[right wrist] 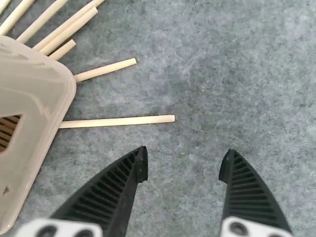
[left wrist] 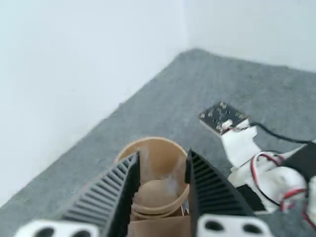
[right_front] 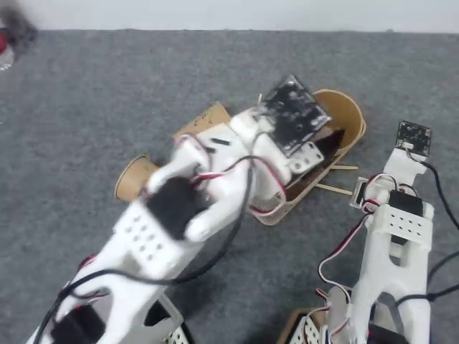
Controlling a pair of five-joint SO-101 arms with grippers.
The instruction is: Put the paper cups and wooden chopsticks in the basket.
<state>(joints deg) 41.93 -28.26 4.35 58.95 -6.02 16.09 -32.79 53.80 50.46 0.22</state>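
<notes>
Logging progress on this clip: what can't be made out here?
1. What lies in the basket: high view, the left arm covers it.
2. How many chopsticks: right wrist view, some cut by the edge, ends hidden by the basket.
3. The paper cup in the basket: left wrist view, the left gripper flanks it.

- The left arm (right_front: 215, 186) lies across the basket (right_front: 356, 129), barring its mouth from above.
- Chopsticks (right wrist: 116, 121) jut from the basket just ahead of the spread right hand (right wrist: 185, 158), with bare surface (right wrist: 237, 74) beside them.

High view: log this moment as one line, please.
left claw: part open above basket | right claw: open, above mat near chopsticks | spare cup: lying on mat
</notes>
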